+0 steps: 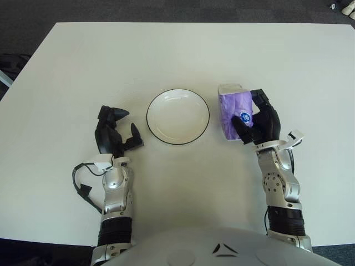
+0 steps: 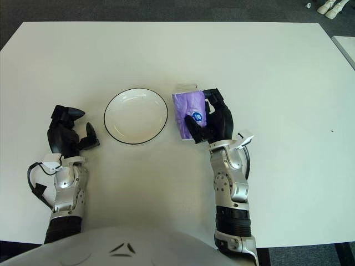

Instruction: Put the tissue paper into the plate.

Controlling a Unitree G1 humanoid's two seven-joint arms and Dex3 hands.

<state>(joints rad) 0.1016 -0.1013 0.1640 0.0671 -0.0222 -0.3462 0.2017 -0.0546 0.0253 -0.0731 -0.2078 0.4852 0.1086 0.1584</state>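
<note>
While the right robot hand [image 1: 256,123] grips the tissue pack [image 1: 234,112] at the plate's [image 1: 177,117] 3 o'clock, the left robot hand [image 1: 115,136] sits open, holding nothing, at 9 o'clock.

White counter on dark carpet

The counter [image 1: 166,61] is a broad, plain white slab filling most of both views, its far edge running straight across near the top. Beyond and beside it lies a dark grey carpeted floor [image 1: 166,10]. At the far right corner of the floor sit pale, rounded objects [image 2: 327,6], partly cut off by the frame edge and too small to identify. A dark shape [image 1: 10,65] shows on the floor past the counter's left edge.
</note>
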